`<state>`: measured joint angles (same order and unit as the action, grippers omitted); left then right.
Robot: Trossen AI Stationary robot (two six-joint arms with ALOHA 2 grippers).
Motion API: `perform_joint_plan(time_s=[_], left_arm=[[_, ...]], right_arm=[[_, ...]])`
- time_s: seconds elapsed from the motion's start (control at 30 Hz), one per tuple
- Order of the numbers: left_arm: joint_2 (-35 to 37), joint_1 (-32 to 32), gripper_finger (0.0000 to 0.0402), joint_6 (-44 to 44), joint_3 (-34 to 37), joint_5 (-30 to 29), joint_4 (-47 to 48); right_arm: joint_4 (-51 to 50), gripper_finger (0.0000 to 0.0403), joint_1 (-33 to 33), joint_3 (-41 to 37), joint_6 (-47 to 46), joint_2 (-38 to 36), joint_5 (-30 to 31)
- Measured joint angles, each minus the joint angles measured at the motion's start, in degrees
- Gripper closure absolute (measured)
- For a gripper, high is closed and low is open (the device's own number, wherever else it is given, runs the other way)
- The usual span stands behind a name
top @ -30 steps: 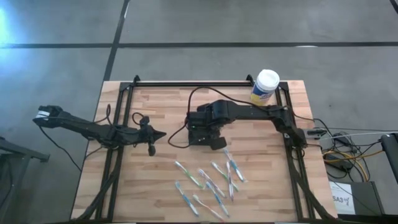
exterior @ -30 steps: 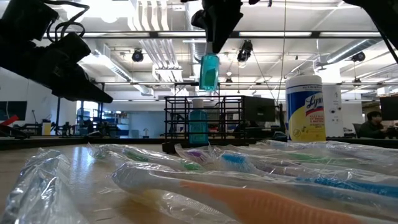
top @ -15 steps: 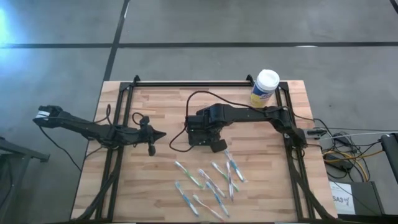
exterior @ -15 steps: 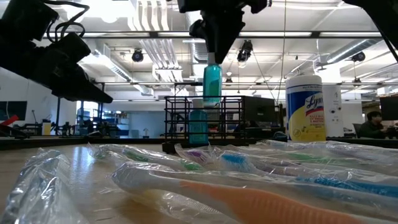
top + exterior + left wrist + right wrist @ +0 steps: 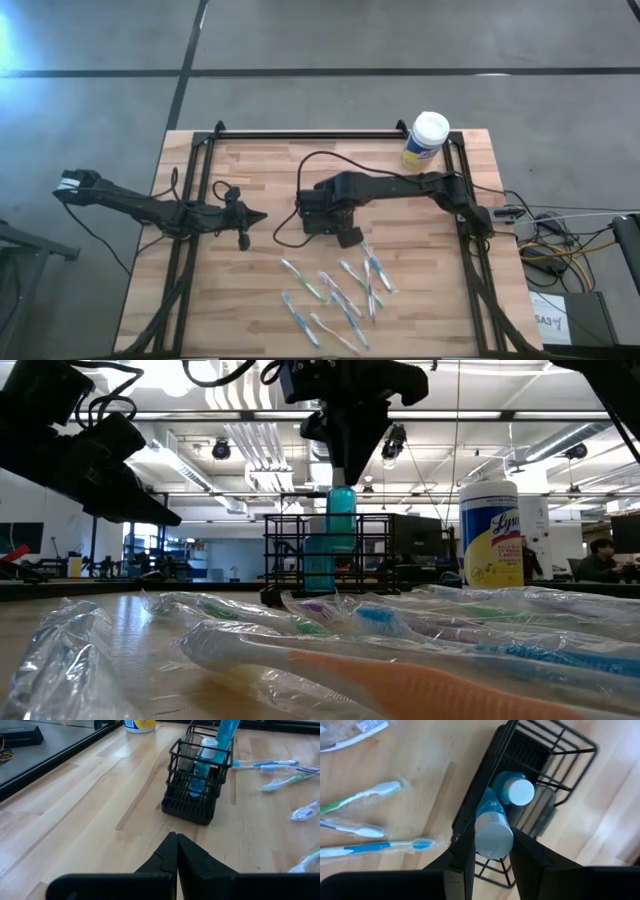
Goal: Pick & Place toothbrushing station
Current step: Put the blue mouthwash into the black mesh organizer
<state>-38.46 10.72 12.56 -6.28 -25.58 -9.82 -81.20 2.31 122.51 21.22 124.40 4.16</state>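
The black wire-mesh basket [image 5: 192, 805] stands on the wooden table near its middle; it also shows in the low view [image 5: 290, 555] and the right wrist view [image 5: 545, 760]. A blue tube with a white cap [image 5: 204, 762] stands upright in it. My right gripper [image 5: 492, 845] hangs over the basket [image 5: 345, 455], shut on a second teal tube [image 5: 341, 510] whose lower part is inside the basket. My left gripper [image 5: 176, 842] is shut and empty, left of the basket [image 5: 262, 217], pointing at it. My right gripper pinches the teal tube between its two fingers [image 5: 465, 852] by the white cap at its top end [image 5: 493, 837]. The fingers come from above, pointing down. The tube hangs nearly upright, slightly tilted, its lower part [image 5: 222, 742] inside the basket; whether it touches the bottom I cannot tell.
Several wrapped toothbrushes [image 5: 340, 290] lie on the table near the front edge, close to the low camera [image 5: 400, 660]. A yellow canister with a white lid [image 5: 425, 140] stands at the far right corner. A black cable [image 5: 300, 175] loops beside the basket.
My right gripper has gone down and slightly toward the table's left edge with the teal tube. The tube hung clear above the basket; now its lower part is inside the basket, beside the standing tube.
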Motion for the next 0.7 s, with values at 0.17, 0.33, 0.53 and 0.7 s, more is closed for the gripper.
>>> perform_joint_plan(time_s=[0.17, 0.33, 0.53, 0.7], left_arm=[[0.0, 0.0, 0.0399, 0.0, 0.0, 0.0, 0.0], [0.0, 0.0, 0.0399, 0.1, 0.0, 0.0, 0.0], [0.0, 0.0, 0.0399, 0.1, 0.0, 0.0, 0.0], [0.0, 0.0, 0.0399, 0.1, 0.0, 0.0, 0.0]], right_arm=[[2.6, 0.0314, 0.0, -2.6, 0.5, 0.0, -0.2], [3.8, 0.0314, -0.5, -4.4, 1.3, 0.0, -0.3], [4.5, 0.0314, -1.5, -5.4, 1.7, 0.0, -1.5], [6.1, 0.0314, -1.7, -5.6, 2.8, 0.0, -1.9]])
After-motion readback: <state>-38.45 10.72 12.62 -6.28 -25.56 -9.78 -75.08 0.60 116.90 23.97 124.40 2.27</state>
